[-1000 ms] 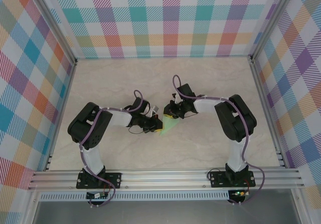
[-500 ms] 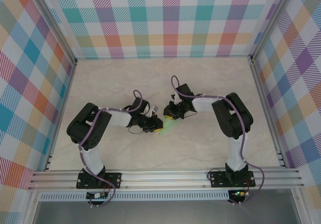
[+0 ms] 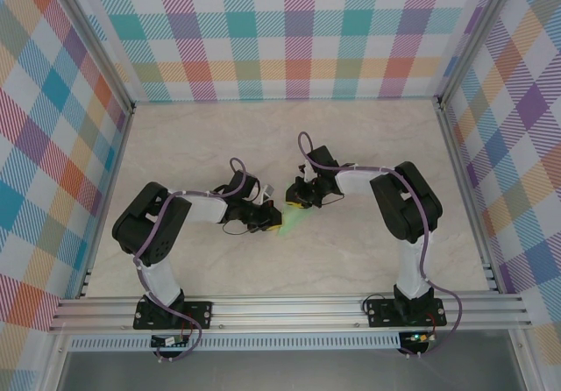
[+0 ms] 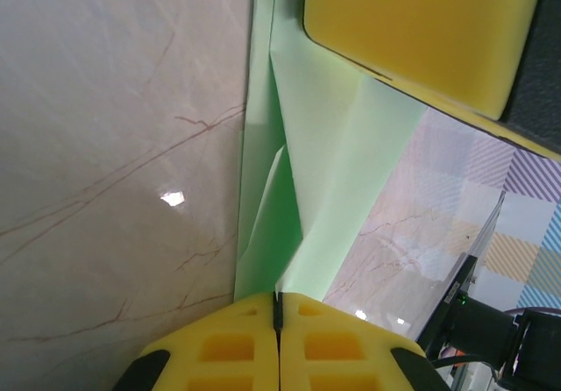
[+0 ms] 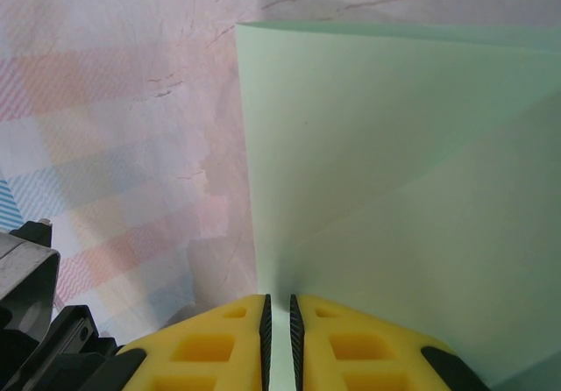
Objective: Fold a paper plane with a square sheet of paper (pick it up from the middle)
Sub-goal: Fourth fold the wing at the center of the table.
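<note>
The sheet of paper (image 3: 295, 223) is pale green and folded into a narrow creased wedge, between both grippers at the table's middle. My left gripper (image 3: 273, 217) is shut on one end of it. In the left wrist view, the yellow pads (image 4: 278, 299) meet on a folded edge of the paper (image 4: 326, 172), whose layers fan away from them. My right gripper (image 3: 299, 203) is part open at the other end. In the right wrist view, its pads (image 5: 278, 302) stand slightly apart at the paper (image 5: 394, 163), a thin strip showing between them. A right fingertip (image 4: 421, 31) presses on the paper's far part.
The marble tabletop (image 3: 280, 137) is bounded by checked walls (image 3: 289, 31) on three sides and an aluminium rail (image 3: 280, 308) in front. Both arms bend inward, their wrists close together over the middle. Part of the left arm (image 5: 35, 321) sits just beside the right gripper.
The green wedge seen from above has grown slimmer and shorter. The right gripper has barely moved, and the left arm's elbow has moved slightly left.
</note>
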Robot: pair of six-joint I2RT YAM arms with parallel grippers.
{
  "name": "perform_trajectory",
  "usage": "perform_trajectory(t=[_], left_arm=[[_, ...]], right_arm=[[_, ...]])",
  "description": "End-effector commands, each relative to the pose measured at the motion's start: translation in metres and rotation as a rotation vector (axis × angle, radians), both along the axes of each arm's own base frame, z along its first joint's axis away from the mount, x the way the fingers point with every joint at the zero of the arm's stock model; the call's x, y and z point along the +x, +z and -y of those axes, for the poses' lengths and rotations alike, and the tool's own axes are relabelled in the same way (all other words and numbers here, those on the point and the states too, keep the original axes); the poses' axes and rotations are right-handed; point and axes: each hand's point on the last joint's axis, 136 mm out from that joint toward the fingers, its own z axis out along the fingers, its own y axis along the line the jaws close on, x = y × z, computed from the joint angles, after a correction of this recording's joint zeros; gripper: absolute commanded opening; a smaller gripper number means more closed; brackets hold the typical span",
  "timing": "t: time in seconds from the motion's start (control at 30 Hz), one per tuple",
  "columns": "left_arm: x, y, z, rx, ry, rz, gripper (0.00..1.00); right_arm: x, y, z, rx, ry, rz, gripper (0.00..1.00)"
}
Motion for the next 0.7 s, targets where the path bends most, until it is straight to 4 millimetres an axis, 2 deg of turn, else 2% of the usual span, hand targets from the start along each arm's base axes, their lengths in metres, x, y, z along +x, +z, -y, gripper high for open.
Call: perform_trajectory(t=[0.0,0.3,0.67], left_arm=[[-0.016,-0.018,-0.012,0.046,-0.008,-0.084,0.04],[-0.036,-0.023,-0.021,0.126,-0.037,-0.116,0.10],[-0.040,-0.015,-0.016,0.101,-0.058,-0.116,0.12]], right_arm=[[-0.015,-0.032,0.017,-0.101,0.001,-0.068,0.17],[-0.021,-0.045,0.024,-0.135,0.001,-0.083,0.17],[-0.025,-0.054,0.029,-0.157,0.005,-0.097,0.16]])
